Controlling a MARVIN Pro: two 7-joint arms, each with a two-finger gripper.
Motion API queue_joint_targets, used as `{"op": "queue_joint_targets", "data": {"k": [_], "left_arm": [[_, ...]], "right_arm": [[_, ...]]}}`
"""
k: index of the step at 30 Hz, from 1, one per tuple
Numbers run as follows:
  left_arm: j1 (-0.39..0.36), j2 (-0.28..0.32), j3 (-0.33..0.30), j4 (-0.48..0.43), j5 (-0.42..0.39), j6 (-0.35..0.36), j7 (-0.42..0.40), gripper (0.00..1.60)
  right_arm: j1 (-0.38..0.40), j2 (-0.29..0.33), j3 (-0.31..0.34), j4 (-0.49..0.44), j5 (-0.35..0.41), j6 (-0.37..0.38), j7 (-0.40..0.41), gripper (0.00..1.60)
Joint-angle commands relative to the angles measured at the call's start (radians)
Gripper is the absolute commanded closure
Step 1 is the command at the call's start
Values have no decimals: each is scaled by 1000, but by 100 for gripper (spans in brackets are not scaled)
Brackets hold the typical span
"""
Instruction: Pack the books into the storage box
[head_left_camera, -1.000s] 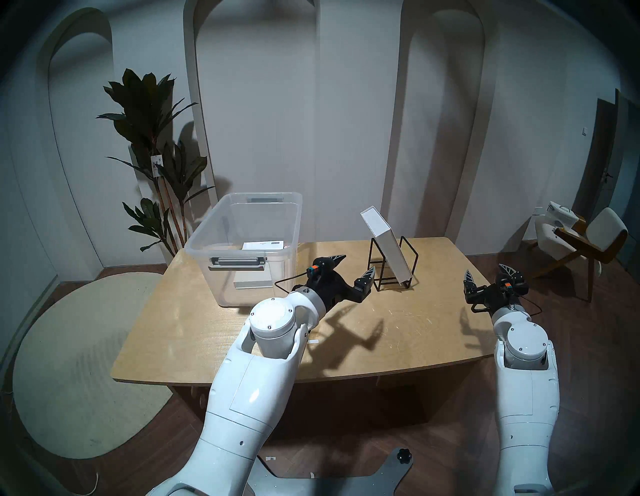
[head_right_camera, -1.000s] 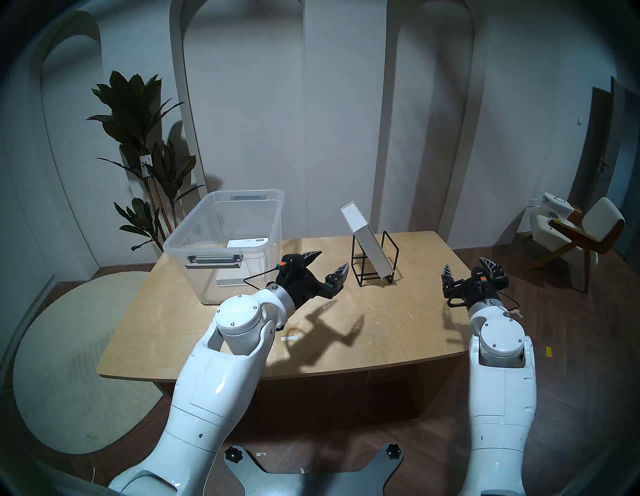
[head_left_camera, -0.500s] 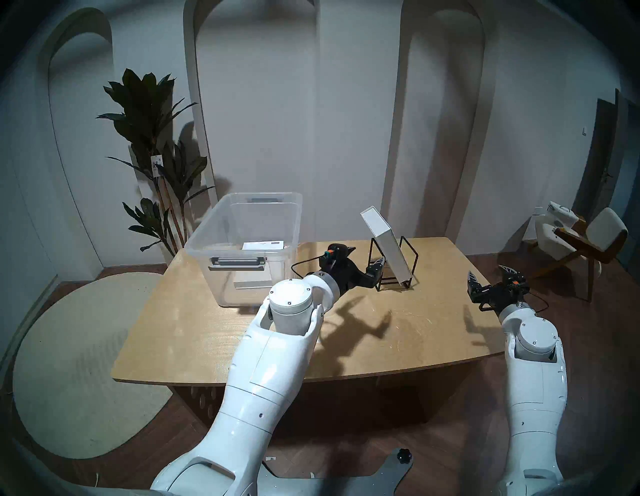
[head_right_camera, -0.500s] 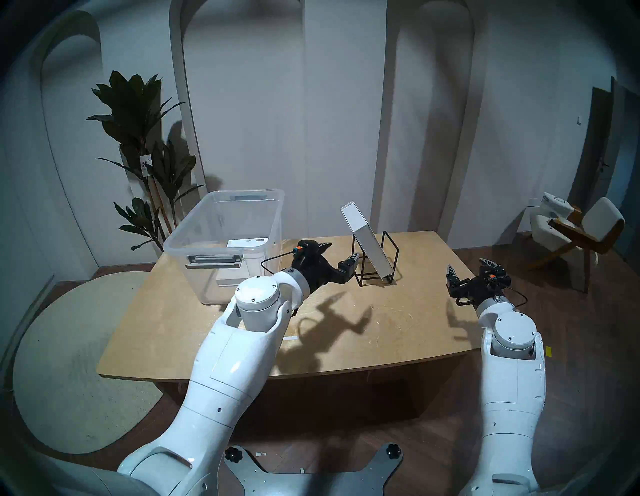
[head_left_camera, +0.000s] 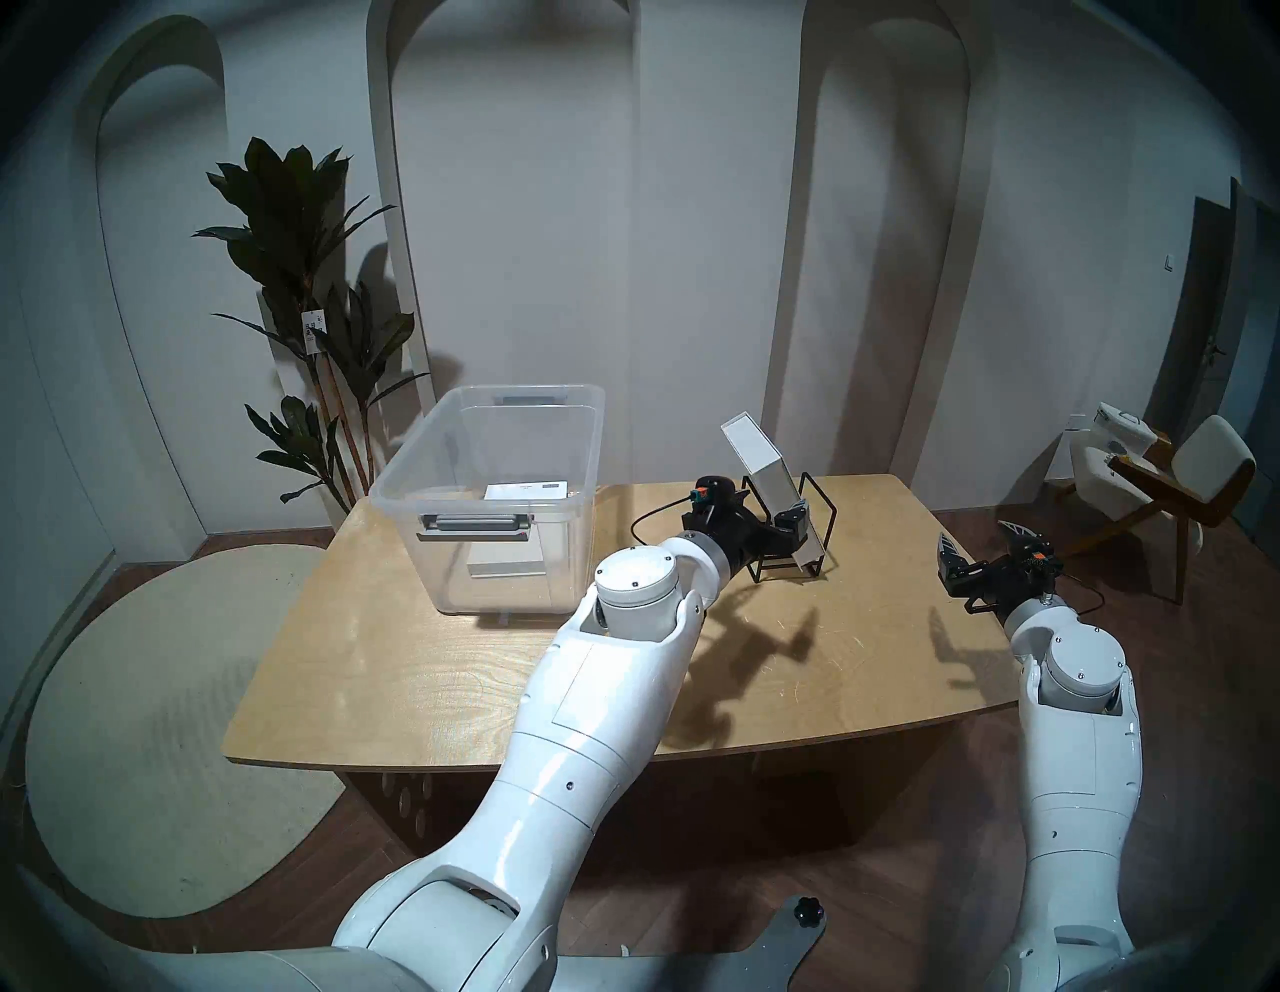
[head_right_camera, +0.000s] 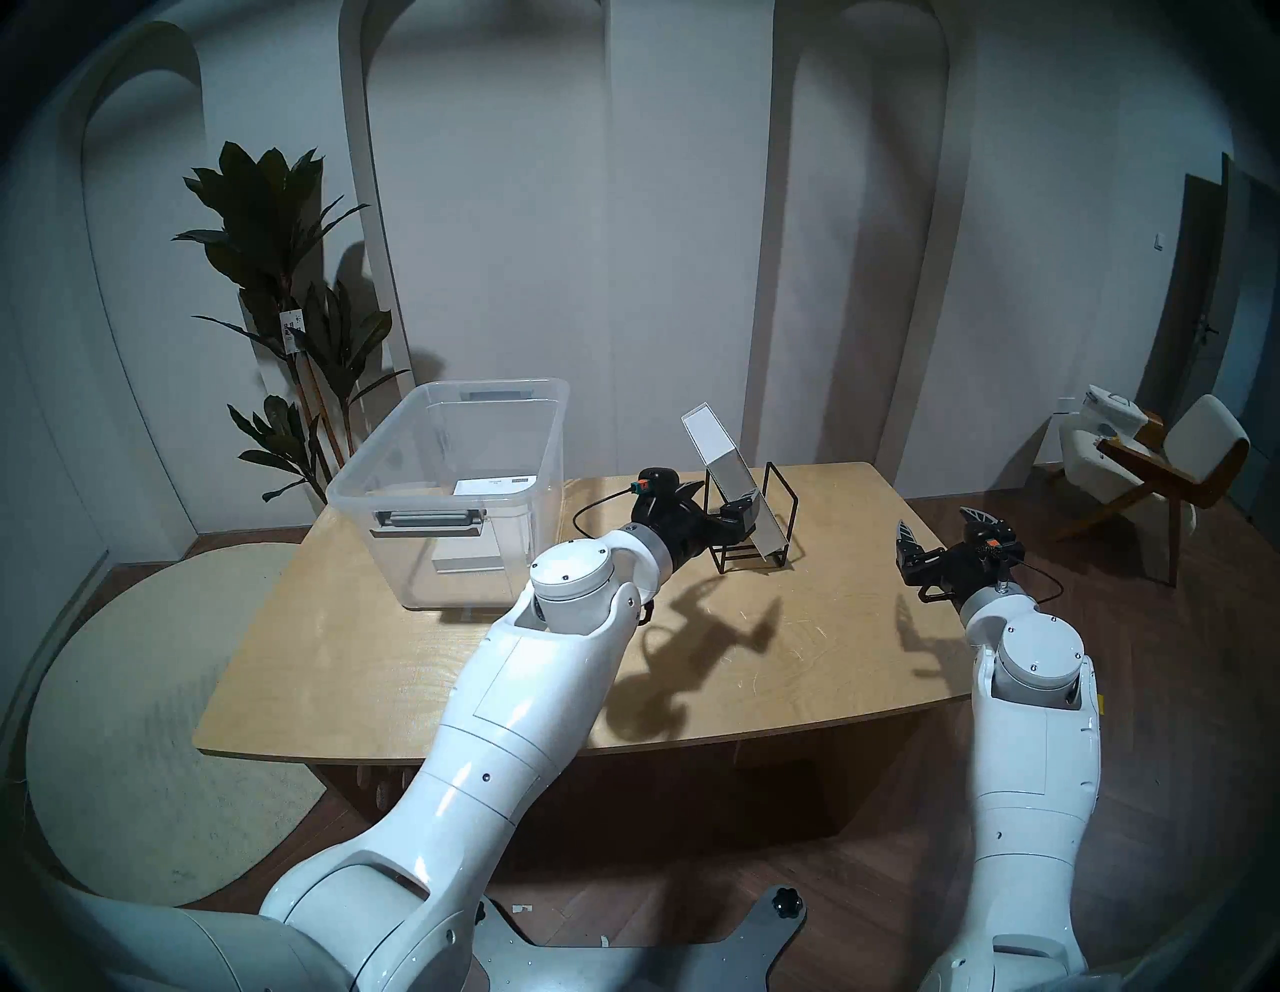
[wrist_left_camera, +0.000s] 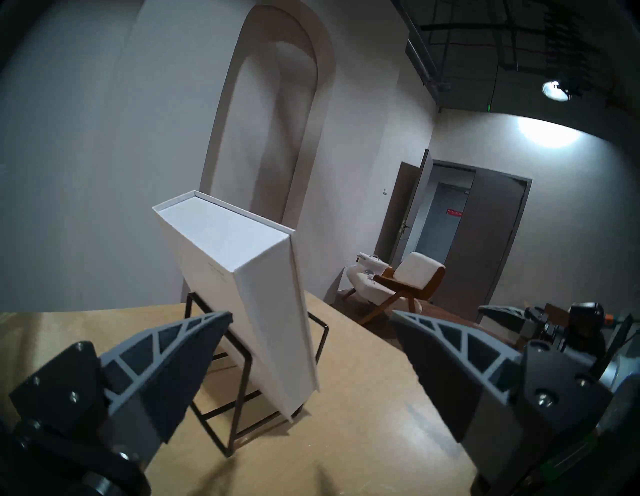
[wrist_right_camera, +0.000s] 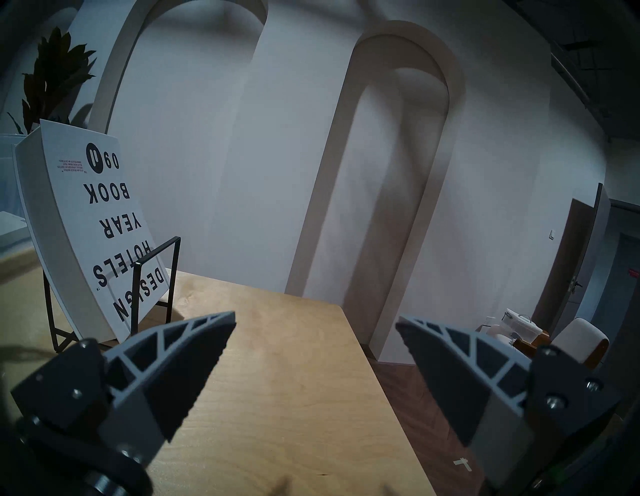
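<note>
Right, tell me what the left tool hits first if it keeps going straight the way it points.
Most likely the white book leaning in the black wire rack. The open left tool points right at it, fingers either side of its edge; how close is hard to judge.

**What stays out of sight**

In the head views the left gripper (head_left_camera: 765, 516) covers the white book's (head_left_camera: 751, 450) lower part and the rack's (head_left_camera: 817, 512) left side. Books inside the storage box (head_left_camera: 443, 478) blur behind its wall.
</note>
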Motion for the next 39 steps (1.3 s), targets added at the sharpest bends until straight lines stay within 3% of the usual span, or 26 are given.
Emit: {"op": "queue_joint_targets", "data": {"k": [1,3,6,17,20,25,30,39], "left_arm": [[-81,-60,2,34,-93,-28,7,0],[-95,-73,1,63,-113,-17,21,0],[-118,-97,-32,114,-169,16,-26,0],[-179,-117,-68,200,-188,-59,-34,0],[-198,-120,-40,206,-128,-60,43,0],[-152,-97,1,121,-140,51,3,0],[-113,-79,14,69,-158,116,-26,0],[-50,-33,42,-43,-133,155,124,0]], "right_arm": [[19,8,2,-13,8,-12,5,0],[20,8,2,-12,9,-13,7,0],[21,8,4,-11,9,-13,10,0],[23,6,7,-9,9,-15,18,0],[24,6,8,-9,8,-15,19,0],[24,5,9,-8,8,-17,19,0],[24,5,9,-9,8,-18,18,0],[24,5,8,-8,8,-18,17,0]]}}
